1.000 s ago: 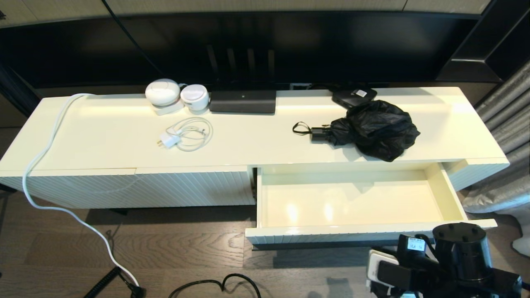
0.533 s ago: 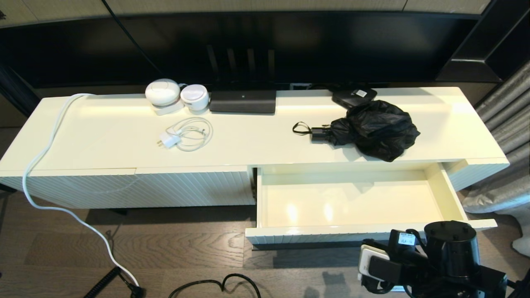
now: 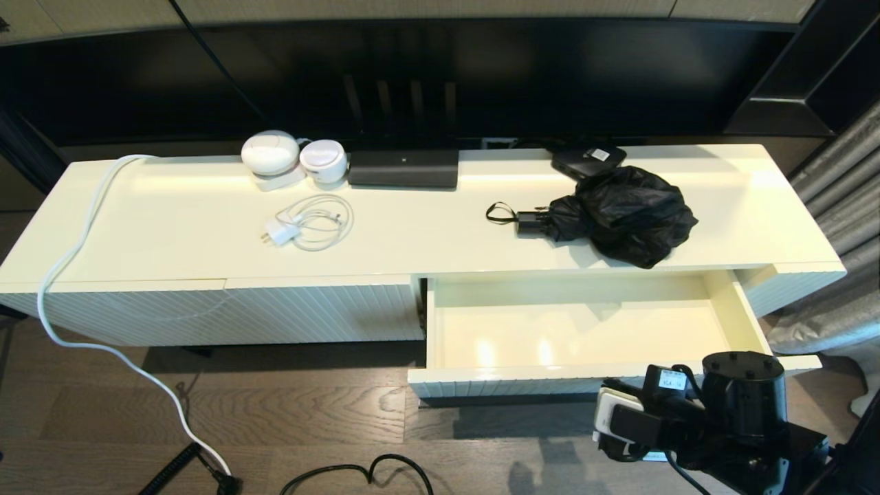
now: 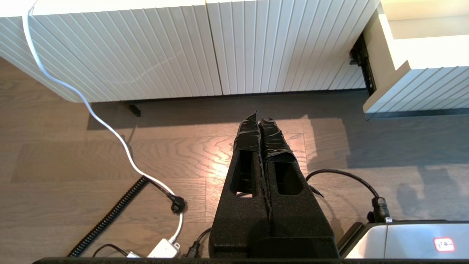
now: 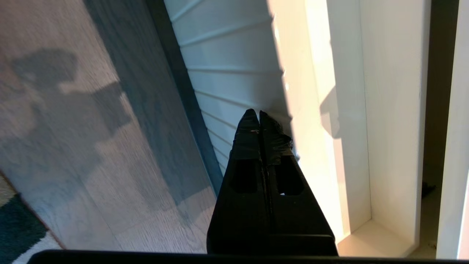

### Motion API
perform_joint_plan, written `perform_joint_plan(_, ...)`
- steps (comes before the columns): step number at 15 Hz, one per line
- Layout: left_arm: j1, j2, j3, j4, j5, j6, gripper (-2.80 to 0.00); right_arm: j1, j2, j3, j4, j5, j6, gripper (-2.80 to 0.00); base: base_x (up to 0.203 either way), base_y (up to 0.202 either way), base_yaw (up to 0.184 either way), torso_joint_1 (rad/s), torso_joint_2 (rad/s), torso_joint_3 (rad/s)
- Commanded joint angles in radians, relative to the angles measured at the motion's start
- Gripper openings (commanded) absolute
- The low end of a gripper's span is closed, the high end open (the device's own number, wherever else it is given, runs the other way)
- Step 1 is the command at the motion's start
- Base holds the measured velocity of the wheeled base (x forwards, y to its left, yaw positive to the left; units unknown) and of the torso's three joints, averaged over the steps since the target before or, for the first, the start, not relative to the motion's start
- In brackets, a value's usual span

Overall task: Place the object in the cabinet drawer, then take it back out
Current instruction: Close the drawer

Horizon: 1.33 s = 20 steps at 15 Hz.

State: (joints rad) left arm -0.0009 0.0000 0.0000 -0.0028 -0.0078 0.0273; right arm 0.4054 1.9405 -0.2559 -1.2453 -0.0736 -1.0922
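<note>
The black folding umbrella (image 3: 622,213) lies on the cream cabinet top (image 3: 426,240), its short handle and wrist loop pointing left, just behind the drawer. The cream drawer (image 3: 536,375) stands pulled out and holds nothing. In the head view my right arm (image 3: 694,426) hangs low at the drawer's front right. My right gripper (image 5: 259,114) is shut and empty, its tips at the drawer's ribbed front (image 5: 227,62), close to its upper edge. My left gripper (image 4: 259,119) is shut and empty over the wooden floor, facing the ribbed panel (image 4: 165,47) that has no handle.
On the cabinet top lie a white charger with coiled cable (image 3: 309,223), a flat black box with a white sticker (image 3: 588,159), a long black box (image 3: 403,168) and two white round devices (image 3: 270,152). A white cable (image 3: 103,344) and a black cable (image 3: 357,474) trail on the floor.
My right arm has moved left and in toward the cabinet. The drawer front has slid a little way inward. The umbrella has not moved.
</note>
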Motion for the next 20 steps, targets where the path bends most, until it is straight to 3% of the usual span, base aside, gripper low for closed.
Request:
perform_joint_plan(1,0.001,0.002,0.002,0.0,0.0,0.0,-2.8,-0.013,0.009,-0.015,-0.008,0.014,-0.01,-2.8,0.0,0.0,0.0,0.0,0.0,0.0)
perform_joint_plan(12,0.0,0.002,0.002,0.0,0.0,0.0,-2.8,-0.092,0.038,-0.128,-0.019,0.094,-0.092,-2.8,0.0,0.0,0.0,0.0,0.0,0.0)
perform_joint_plan(20,-0.001,0.002,0.002,0.0,0.0,0.0,-2.8,-0.124,0.109,-0.25,-0.017,0.144,-0.095,-2.8,0.0,0.0,0.0,0.0,0.0,0.0)
